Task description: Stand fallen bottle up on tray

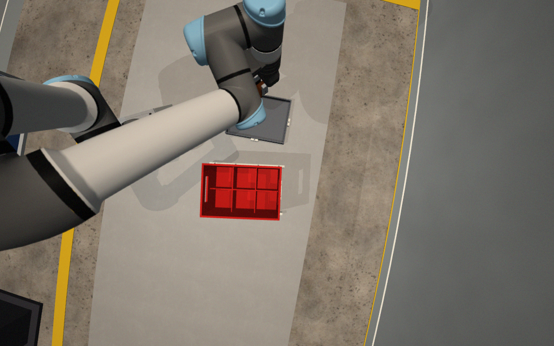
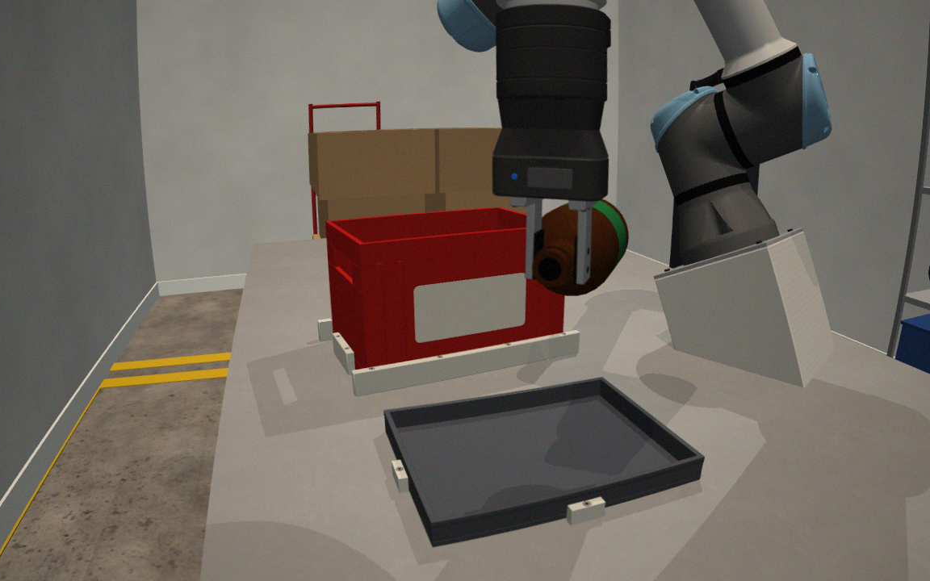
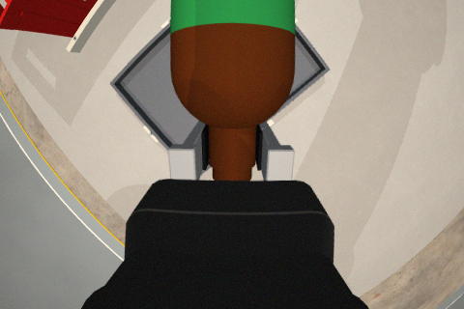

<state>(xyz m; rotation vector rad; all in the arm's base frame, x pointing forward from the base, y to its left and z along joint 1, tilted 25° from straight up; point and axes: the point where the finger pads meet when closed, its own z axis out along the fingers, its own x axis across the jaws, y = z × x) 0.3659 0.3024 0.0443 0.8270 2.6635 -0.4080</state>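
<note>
My gripper is shut on the neck of a brown bottle with a green label band. It holds the bottle lying level, high above the table, mouth toward the exterior camera. In the wrist view the bottle stretches away from the fingers, with the neck clamped between them. The dark grey tray lies on the table below and is empty. From above, the arm covers most of the bottle, and the tray shows beside it.
The red crate with several compartments stands behind the tray inside white corner stops; it also shows in the overhead view. The robot's base block stands at the right. Cardboard boxes and shelves stand beyond the table.
</note>
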